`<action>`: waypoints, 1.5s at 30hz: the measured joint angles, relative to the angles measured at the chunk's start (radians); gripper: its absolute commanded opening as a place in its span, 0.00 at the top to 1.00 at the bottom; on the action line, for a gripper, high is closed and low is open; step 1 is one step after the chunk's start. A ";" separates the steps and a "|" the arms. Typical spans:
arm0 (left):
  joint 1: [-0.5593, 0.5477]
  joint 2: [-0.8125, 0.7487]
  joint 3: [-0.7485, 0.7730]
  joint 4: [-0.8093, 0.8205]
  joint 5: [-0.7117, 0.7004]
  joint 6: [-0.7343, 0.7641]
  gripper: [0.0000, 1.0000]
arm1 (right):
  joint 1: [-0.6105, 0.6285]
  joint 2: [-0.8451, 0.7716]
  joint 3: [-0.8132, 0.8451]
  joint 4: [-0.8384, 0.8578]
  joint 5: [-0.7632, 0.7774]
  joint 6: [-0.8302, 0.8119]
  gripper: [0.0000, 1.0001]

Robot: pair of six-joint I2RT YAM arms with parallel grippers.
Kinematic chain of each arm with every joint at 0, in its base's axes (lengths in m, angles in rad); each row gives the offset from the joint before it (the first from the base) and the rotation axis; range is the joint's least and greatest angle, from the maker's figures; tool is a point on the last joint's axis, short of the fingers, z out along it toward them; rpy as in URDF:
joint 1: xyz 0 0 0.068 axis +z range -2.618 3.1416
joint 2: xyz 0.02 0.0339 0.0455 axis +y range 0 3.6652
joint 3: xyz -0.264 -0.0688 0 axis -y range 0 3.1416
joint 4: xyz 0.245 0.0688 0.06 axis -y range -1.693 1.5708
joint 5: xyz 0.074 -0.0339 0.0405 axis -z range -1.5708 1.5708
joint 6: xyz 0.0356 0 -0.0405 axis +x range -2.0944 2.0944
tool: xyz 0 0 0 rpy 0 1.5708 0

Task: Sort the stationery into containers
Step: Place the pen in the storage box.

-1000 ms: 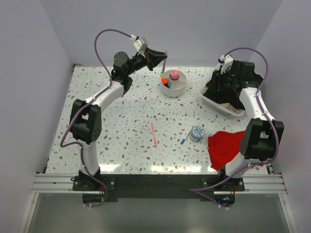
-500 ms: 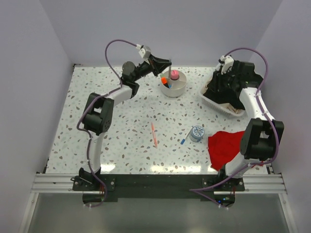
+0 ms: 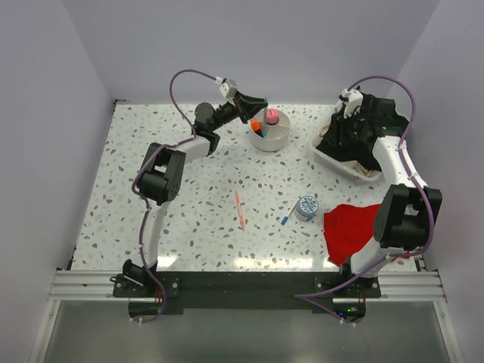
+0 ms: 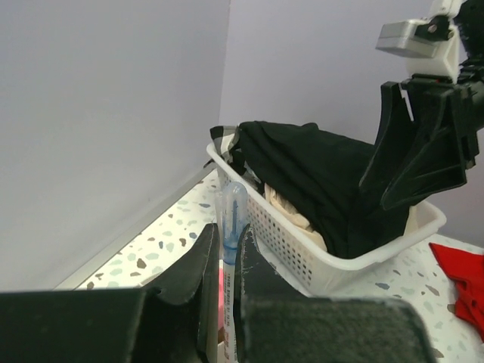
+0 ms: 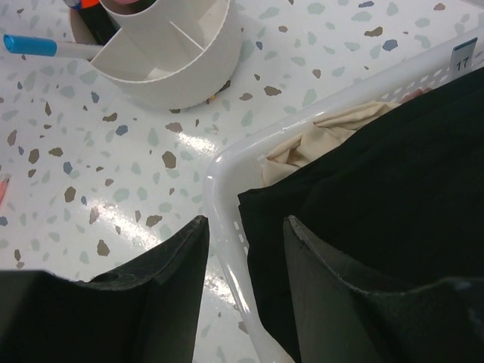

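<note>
The round white divided bowl (image 3: pixel 280 138) stands at the back middle and holds a pink-capped stick (image 3: pixel 271 116) and an orange-and-black highlighter (image 3: pixel 257 126). My left gripper (image 3: pixel 259 106) hovers over the bowl's left rim, shut on a slim blue-and-white pen (image 4: pixel 229 227) that stands up between the fingers. A thin pink pen (image 3: pixel 240 209) and a small blue pen (image 3: pixel 286 219) lie on the table. My right gripper (image 5: pixel 246 227) is open and empty, straddling the rim of the white basket (image 5: pixel 227 189). The bowl (image 5: pixel 174 76) shows in the right wrist view, with a blue-capped pen (image 5: pixel 34 45) beside it.
The white slatted basket (image 3: pixel 333 157) with black cloth sits at the back right. A red cloth (image 3: pixel 349 227) lies at the front right. A round grey-blue object (image 3: pixel 305 207) sits next to the small blue pen. Walls close in the back and sides.
My left gripper has come down with the pen, staying near the bowl's left rim. The right arm has not moved.
</note>
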 measured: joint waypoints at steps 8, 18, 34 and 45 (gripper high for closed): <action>0.009 0.060 0.002 0.001 0.001 0.007 1.00 | 0.000 0.000 0.002 -0.006 0.002 -0.009 0.52; 0.016 0.064 0.002 0.026 0.009 0.019 1.00 | 0.010 0.000 0.007 -0.007 0.010 -0.020 0.52; 0.019 0.065 0.002 0.060 0.030 -0.020 1.00 | 0.046 0.002 0.008 -0.012 0.011 -0.043 0.52; -0.016 0.064 0.014 0.074 0.035 -0.032 1.00 | 0.048 0.010 0.007 -0.011 0.009 -0.042 0.52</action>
